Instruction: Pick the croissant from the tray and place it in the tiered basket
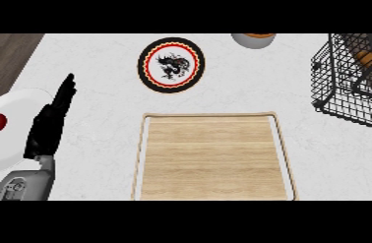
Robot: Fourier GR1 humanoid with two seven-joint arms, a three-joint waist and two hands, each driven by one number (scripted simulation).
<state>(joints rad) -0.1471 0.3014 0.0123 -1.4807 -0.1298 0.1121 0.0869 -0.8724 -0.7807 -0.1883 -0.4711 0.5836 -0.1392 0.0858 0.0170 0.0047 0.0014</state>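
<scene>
1. White, faintly speckled stone counter [94, 65] across nearly the whole view, with a strip of dark wood [16, 47] at the upper left corner.
2. Pale wooden rectangular tray with a raised rim [211, 115] at lower centre, grain running lengthwise.
3. Round plate with black rim, red and yellow ring and dark dragon figure on white [171, 65] above the tray, apart from it.
4. Black wire tiered basket [335, 97] at the right edge, partly cut off; inside it a brown, orange-toned item [361, 54], probably the croissant, seen through the wires, too hidden to tell for sure.
5. Grey bowl with orange contents [254, 40] at the top edge, cut off.
6. Black left hand [51, 121] at the left, fingers straight and released, pointing up and away, holding nothing.
7. White rounded plate with a red spot [13, 126] beside that hand.
</scene>
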